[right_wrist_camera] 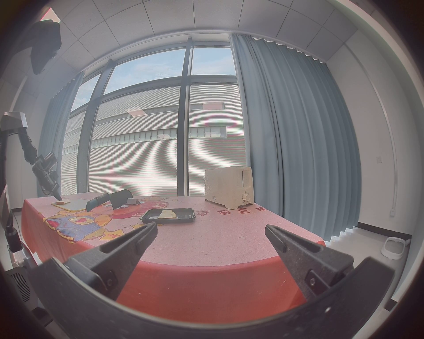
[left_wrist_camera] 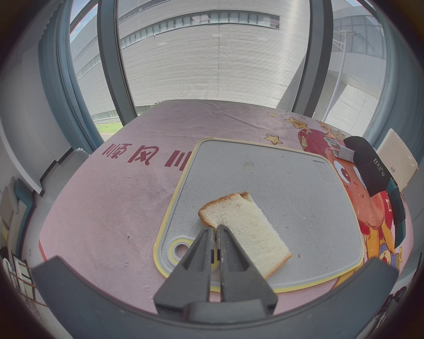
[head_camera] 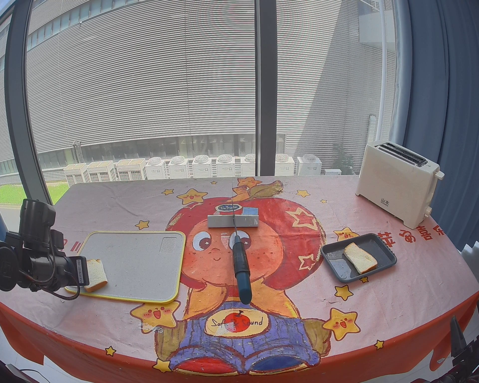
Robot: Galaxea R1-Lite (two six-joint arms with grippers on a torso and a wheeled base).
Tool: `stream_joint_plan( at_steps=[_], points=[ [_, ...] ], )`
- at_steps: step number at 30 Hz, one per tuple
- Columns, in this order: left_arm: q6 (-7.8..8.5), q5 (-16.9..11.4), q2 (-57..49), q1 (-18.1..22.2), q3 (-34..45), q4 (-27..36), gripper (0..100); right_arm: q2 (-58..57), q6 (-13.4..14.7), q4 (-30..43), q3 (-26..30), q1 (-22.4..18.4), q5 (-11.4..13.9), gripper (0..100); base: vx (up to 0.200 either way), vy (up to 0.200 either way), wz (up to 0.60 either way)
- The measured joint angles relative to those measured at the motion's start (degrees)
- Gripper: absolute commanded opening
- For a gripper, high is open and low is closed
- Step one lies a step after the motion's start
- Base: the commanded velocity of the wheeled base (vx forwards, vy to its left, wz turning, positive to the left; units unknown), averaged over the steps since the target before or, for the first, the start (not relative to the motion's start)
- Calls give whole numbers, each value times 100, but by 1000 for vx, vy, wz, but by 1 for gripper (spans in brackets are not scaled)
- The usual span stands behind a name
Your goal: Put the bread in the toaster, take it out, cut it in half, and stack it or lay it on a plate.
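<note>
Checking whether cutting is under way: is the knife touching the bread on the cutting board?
Apart. The head view shows the knife lying off the cutting board, with bare board between it and the bread.

Cream toaster [head_camera: 396,182]; grey, yellow-rimmed cutting board [head_camera: 134,264]; pink cartoon-and-star tablecloth [head_camera: 409,309]; dark-grey tray [head_camera: 380,248].

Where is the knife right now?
In the head view the knife lies mid-table, blade on its grey rest, between the cutting board on the robot's left and the tray on its right.

Office-like room: tall windows [right_wrist_camera: 145,132], grey curtain [right_wrist_camera: 300,132], tiled ceiling [right_wrist_camera: 198,17].
</note>
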Motion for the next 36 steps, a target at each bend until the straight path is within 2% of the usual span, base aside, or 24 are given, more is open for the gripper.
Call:
stream_joint_plan(
  at_steps=[19, 33, 36],
  points=[
    [129, -98, -1527, -16, -7, -21, 0, 0, 0, 2, 0, -5, 0, 100, 0, 0, 0],
    [66, -98, -1712, -16, -2, -22, 0, 0, 0, 0, 0, -2, 2, 100, 0, 0, 0],
    [60, -99, -1758, -17, 0, -22, 0, 0, 0, 0, 0, -2, 0, 100, 0, -200, 0]
  ],
)
